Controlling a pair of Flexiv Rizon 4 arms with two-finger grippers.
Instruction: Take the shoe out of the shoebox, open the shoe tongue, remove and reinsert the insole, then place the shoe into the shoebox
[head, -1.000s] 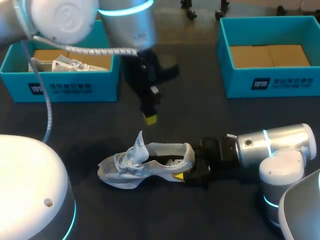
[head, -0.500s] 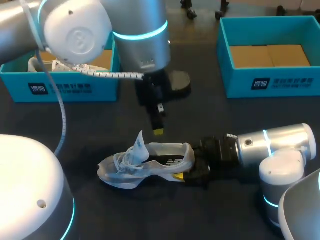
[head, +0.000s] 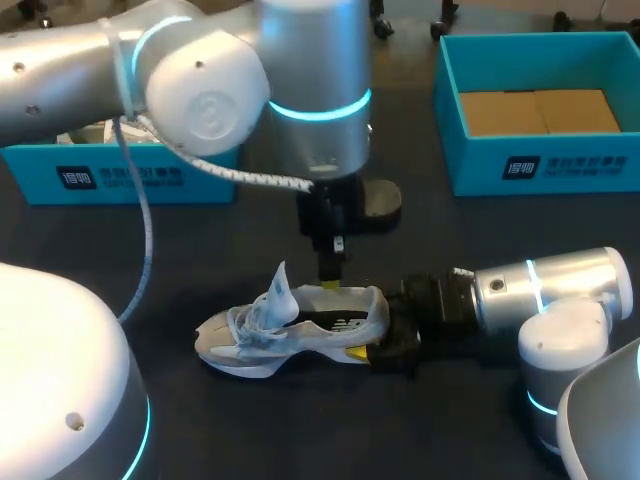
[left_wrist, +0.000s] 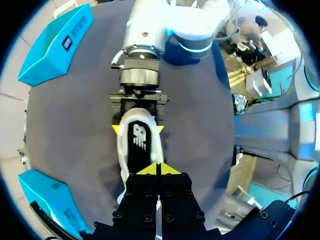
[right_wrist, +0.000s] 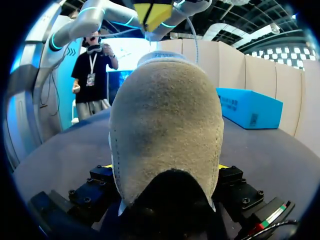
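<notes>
Mid-worktop, right gripper clamps the shoe heel; left gripper (tips pressed together) should spread before pinching the insole.

The head camera looked down from above and behind the table. The left wrist camera hung directly over the white sneaker; the right sat close behind its heel. All three shared that sneaker.
</notes>
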